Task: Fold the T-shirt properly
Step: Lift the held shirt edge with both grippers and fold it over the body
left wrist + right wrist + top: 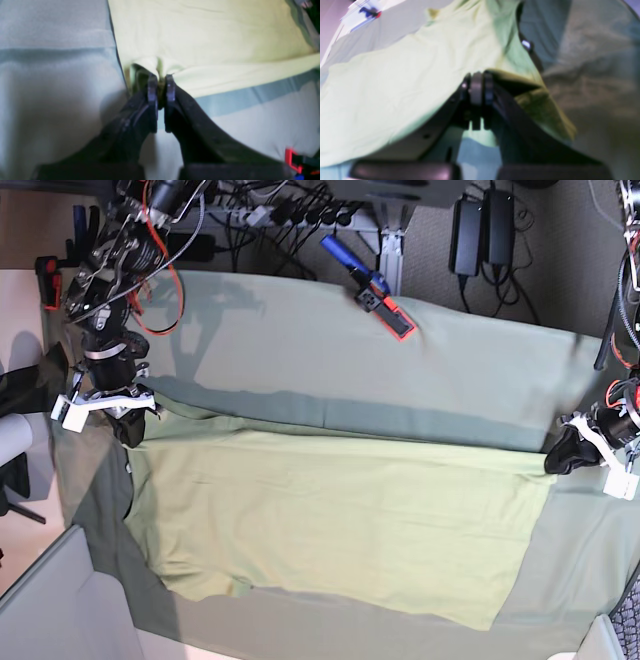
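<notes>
1. Nearest the lens in the left wrist view we saw the left gripper (161, 82), its jaws almost together with a pinch of the T-shirt (200, 40) caught between them at the fabric's edge.
2. In the right wrist view the right gripper (477, 85) was likewise closed on the shirt, the cloth draping over and past its fingers.
3. In the base view the T-shirt (340, 520) lay stretched across the middle of the frame on the tablecloth (300, 330), one gripper at each end: the right gripper (130, 420) at middle left, the left gripper (562, 455) at middle right.
4. We judged both holds thin. A quick or uneven pull could slip a corner free, or drag the tablecloth along and wrinkle the fold.
5. Only the base view showed the whole shirt, its sleeve at lower left and a red-tipped tool (385, 305) at the top; only the wrist views showed how little cloth each grip held.
</notes>
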Robot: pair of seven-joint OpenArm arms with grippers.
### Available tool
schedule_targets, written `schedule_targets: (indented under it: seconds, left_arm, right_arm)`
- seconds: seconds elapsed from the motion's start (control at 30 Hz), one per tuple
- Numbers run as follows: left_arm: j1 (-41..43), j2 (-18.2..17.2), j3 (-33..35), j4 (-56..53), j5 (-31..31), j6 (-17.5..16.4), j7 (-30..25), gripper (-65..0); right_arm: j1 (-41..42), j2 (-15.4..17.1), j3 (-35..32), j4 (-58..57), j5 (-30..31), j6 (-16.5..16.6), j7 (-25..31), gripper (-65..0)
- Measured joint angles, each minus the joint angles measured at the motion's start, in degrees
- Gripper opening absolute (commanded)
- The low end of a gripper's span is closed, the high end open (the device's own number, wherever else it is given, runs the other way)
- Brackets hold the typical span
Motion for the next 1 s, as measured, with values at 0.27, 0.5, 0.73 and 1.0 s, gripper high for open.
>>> schedule_targets:
  seconds: [0.27,0.5,0.73,1.0]
  left_arm:
    - [-6.25,0.70,0.04,-6.05,0.04,-0.07,-0.74,-65.0]
    - [-8.61,1.16,0.04,-10.47,0.42,-0.13,-1.46,-52.2]
    - [-8.44,1.14,0.04,-12.13,0.74,-0.11,-3.06,-43.2]
    - [-10.51,0.90,0.59,-12.13,0.85,-0.02,-3.48,-38.8]
  right_arm:
    - [6.49,0.00,0.00,-8.70,-2.32,0.09,0.07,-65.0]
    - [8.79,0.00,0.00,-13.09,-3.19,0.61,0.96,-65.0]
    - [9.05,0.00,-5.09,-13.18,-3.21,0.79,2.95,-65.0]
    - [9.70,0.17,-9.07,-13.18,-9.07,0.87,5.42,-65.0]
